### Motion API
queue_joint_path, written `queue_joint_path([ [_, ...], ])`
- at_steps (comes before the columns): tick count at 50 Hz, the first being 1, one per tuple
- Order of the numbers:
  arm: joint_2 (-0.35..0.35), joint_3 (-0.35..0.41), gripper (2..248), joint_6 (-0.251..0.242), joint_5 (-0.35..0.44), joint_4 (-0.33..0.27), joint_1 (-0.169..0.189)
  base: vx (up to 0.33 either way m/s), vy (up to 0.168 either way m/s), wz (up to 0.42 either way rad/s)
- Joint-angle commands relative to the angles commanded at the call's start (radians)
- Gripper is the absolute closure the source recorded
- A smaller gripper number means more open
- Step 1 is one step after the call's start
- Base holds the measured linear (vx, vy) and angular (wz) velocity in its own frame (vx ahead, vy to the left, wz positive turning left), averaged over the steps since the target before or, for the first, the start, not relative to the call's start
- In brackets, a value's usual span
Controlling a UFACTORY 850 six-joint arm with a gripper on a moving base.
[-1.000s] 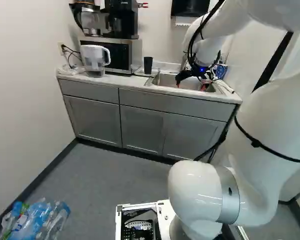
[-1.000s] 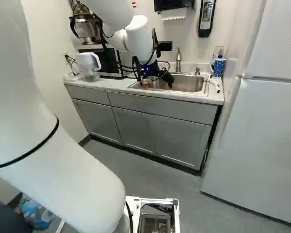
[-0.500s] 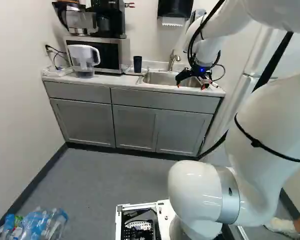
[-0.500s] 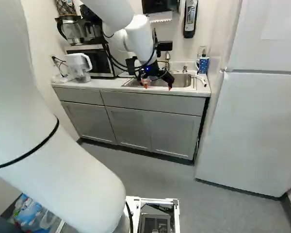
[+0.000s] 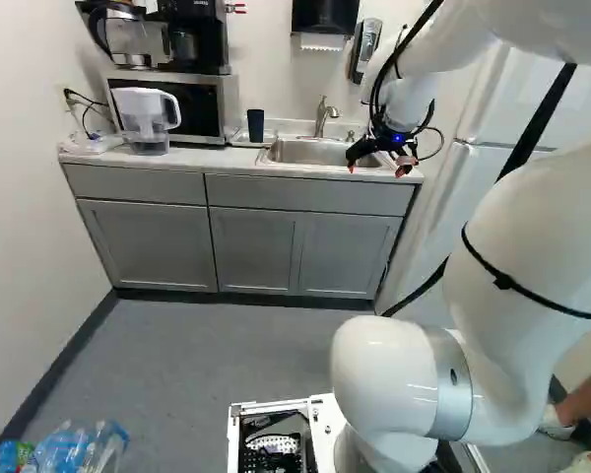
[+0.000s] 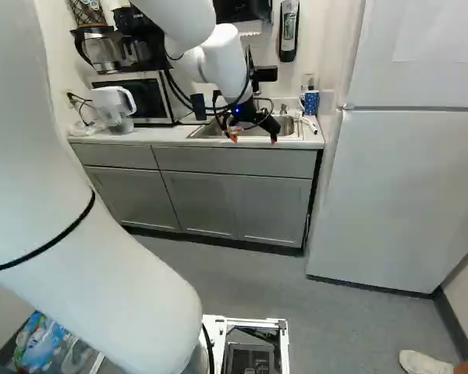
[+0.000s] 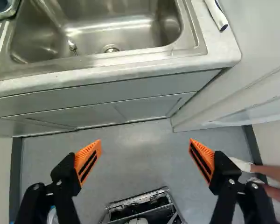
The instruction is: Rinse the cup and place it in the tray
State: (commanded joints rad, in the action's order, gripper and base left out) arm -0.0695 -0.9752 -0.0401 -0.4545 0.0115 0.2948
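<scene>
Status: looks prob. at/near end. Dark cup = likely the task's cup; upright, left of the sink in L base view, apparently in the shallow tray w/ the light rim; wrist view only gets a corner of tray + a bit of something dark in it, so exact seating n/a. Placing step: prob. done, judging by that. Rinse: can't confirm; no water seen from faucet, inside of cup not visible, wet/dry unk. Also no cup in the part of the sink basin that wrist view shows, just drain + a small metal bit. Gripper is released, fingers wide apart, nothing btwn the orange pads, only floor showing past them; it hangs just in front of the counter, well apart from the cup. Patterned blue mug at the other end of the counter, prob. not the target, tho cup ID is my guess. Left to do, if rinse is OK: nothing w/ the cup, just keep arm clear. If rinse was skipped: whole job open, i.e. grasp cup, rinse under faucet, back to tray.
</scene>
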Motion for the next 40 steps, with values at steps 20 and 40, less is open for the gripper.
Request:
queue_joint_path([
  [20,0.0,0.0,3,0.0,0.0,0.0,0.0,0.0,0.0,0.0],
  [40,-0.003,0.013,3,0.001,0.019,0.0,-0.004,0.0,0.0,0.0],
])
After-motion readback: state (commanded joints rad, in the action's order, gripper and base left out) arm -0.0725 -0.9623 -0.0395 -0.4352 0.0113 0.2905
